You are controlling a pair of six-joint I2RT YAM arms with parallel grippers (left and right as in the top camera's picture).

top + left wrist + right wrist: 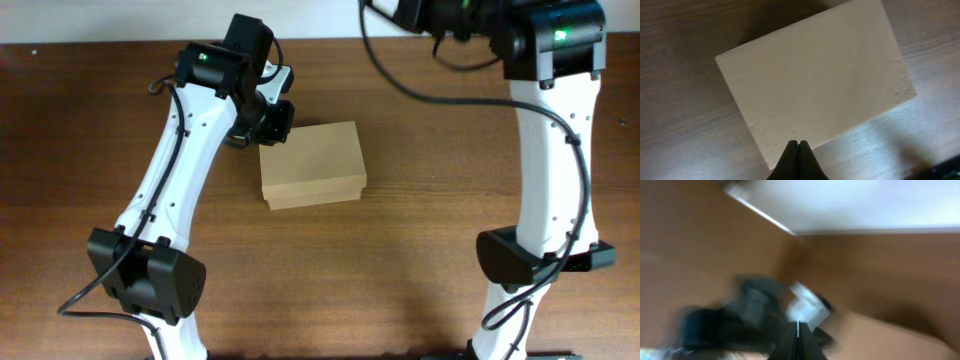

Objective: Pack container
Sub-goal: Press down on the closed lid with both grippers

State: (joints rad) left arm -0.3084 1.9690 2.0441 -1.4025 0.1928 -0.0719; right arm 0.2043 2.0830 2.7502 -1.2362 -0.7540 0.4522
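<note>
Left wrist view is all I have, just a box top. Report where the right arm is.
Observer: The right arm stands off to the right of the box, well apart from it.
Operator: Give me its end effector state.
Observer: The right end effector looks shut on nothing; that view is blurred.
Operator: Say where my end effector sits on the box.
Observer: The left end effector is at the box's far left corner, seen overhead.
</note>
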